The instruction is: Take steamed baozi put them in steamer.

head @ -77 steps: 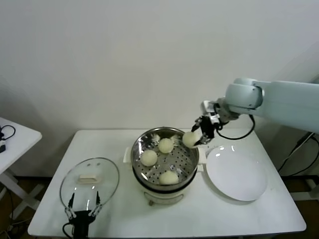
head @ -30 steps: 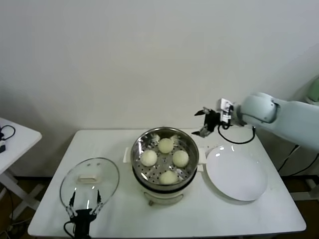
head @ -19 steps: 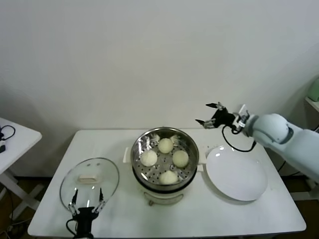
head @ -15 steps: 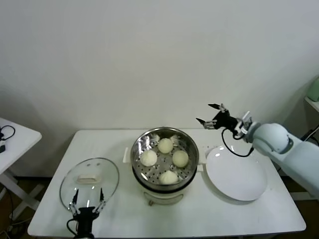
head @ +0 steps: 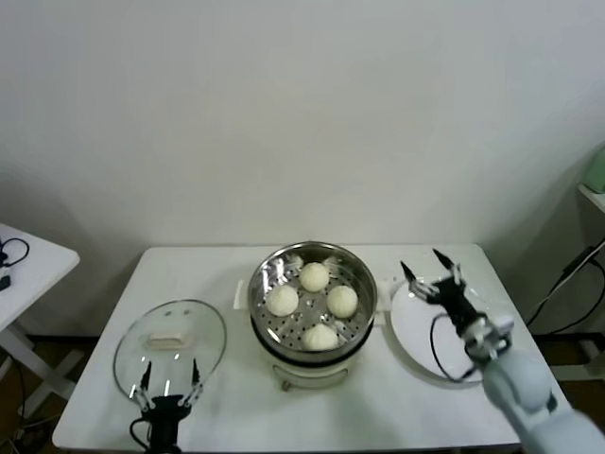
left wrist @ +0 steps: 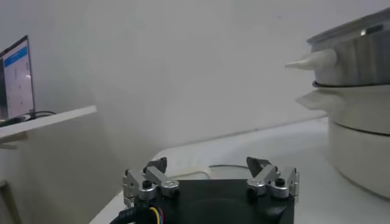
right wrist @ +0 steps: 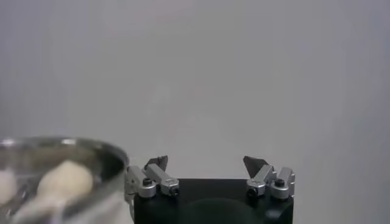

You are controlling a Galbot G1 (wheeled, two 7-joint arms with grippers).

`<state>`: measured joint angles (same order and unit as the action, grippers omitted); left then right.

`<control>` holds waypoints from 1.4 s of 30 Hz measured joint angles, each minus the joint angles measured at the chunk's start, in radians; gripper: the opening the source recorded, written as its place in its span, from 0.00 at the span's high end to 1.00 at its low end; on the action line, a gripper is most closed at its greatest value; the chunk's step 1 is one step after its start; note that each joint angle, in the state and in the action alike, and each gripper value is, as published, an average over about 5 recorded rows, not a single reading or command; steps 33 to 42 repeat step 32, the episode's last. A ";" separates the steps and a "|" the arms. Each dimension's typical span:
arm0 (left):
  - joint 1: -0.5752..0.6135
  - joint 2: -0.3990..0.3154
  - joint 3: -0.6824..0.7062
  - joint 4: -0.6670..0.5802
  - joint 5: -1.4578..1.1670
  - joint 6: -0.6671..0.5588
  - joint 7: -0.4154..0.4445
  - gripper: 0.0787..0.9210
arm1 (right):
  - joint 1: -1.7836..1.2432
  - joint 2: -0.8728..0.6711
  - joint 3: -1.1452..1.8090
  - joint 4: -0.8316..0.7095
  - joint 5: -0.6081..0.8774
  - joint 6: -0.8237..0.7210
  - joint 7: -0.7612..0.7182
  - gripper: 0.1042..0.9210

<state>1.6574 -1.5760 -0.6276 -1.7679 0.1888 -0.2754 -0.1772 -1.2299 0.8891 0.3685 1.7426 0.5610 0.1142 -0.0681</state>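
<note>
Baozi, four smooth cream-white round buns [head: 315, 302], all sit on the perforated tray of the shiny round steel steamer [head: 262, 291] at the table's middle; the loading looks finished. Right gripper [head: 432, 275] hangs spread and empty over the flat white plate [head: 416, 337] toward the right edge. Left gripper [head: 167, 395], spread, idles at the front-left edge.

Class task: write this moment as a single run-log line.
baozi: four in steamer | plate: bare | right gripper: open, empty, over plate | left gripper: open, idle by glass lid

bare test room, plain white wall [head: 284, 113], white folding table [head: 217, 284] (second table [head: 28, 251] with cables alongside)
</note>
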 measured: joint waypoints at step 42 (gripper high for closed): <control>0.023 -0.007 0.018 -0.024 -0.003 -0.030 0.005 0.12 | -0.465 0.344 0.215 -0.029 -0.055 0.380 -0.002 0.12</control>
